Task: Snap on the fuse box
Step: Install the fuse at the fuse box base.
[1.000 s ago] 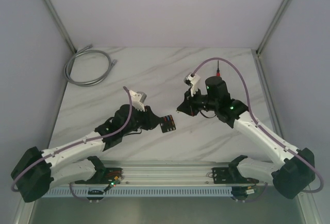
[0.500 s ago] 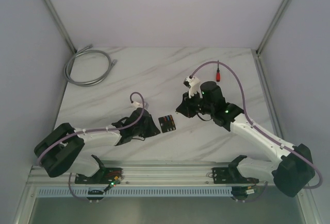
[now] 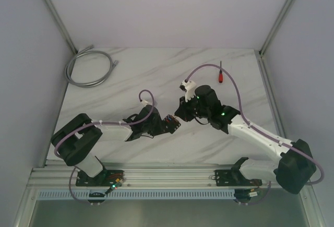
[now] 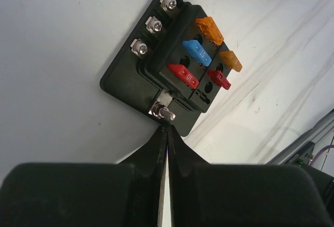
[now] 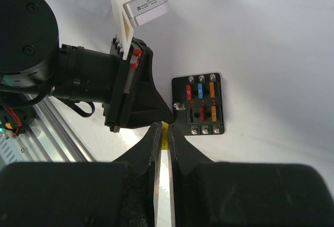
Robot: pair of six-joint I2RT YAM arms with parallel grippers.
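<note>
The fuse box (image 3: pixel 169 123) lies flat on the marble table, a black block holding red, blue and orange fuses (image 4: pixel 201 55); its lower left slot shows empty (image 5: pixel 197 116). My left gripper (image 4: pixel 166 127) is shut with nothing between its fingers, and its tips rest against the metal stud (image 4: pixel 163 112) at the box's near corner. My right gripper (image 5: pixel 165 128) is shut on a small yellow fuse (image 5: pixel 165 132), well above the box and the left gripper (image 5: pixel 133 99). In the top view both grippers (image 3: pixel 156 124) (image 3: pixel 180 116) show near the box.
A coiled grey cable (image 3: pixel 88 68) lies at the back left of the table. A red-handled screwdriver (image 3: pixel 222 74) lies at the back right. The aluminium rail (image 3: pixel 172 175) with the arm bases runs along the near edge.
The left gripper closed and came down until its tips reached the fuse box. The right gripper came down a little, still holding the yellow fuse.
</note>
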